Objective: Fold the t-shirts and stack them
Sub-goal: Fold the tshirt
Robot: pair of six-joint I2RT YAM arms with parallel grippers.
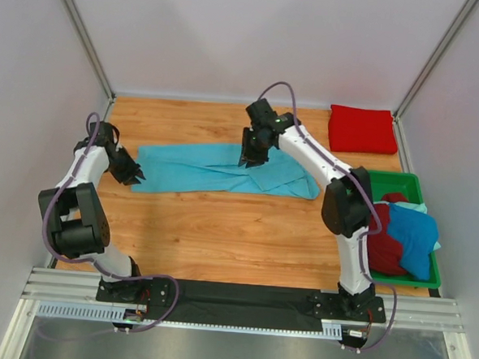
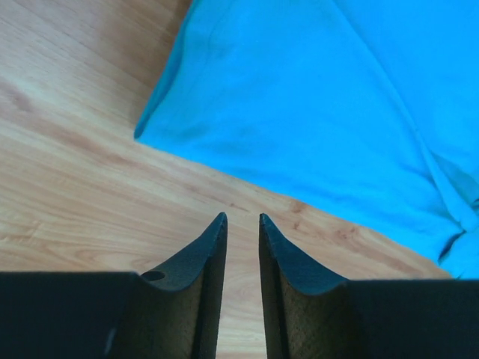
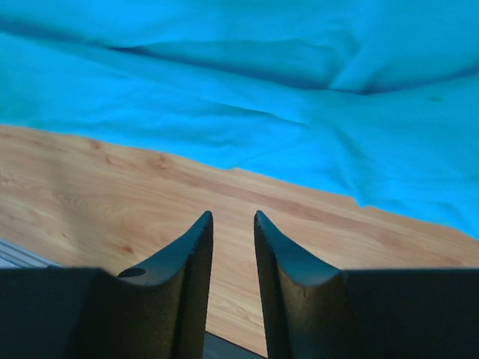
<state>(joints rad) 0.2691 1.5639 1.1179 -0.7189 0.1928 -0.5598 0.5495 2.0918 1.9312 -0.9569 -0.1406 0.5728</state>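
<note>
Just beside turquoise t-shirt [image 1: 216, 168], left pincer [image 2: 243, 217], right pincer [image 3: 233, 214], empty

Work surface: a table [image 1: 220, 235] with a light wood-grain top, the grain running left to right in the top view. It is closed in by plain pale grey walls at the back [image 1: 264, 43], left [image 1: 25, 93] and right [image 1: 468, 161], with slanted metal posts [image 1: 82, 31] at the two back corners. Near edge: a ribbed metal rail [image 1: 62, 287] with a black mat [image 1: 240, 303] over its middle and a dull metal sheet [image 1: 237, 354] below; the light is even and soft, with faint shadows.
</note>
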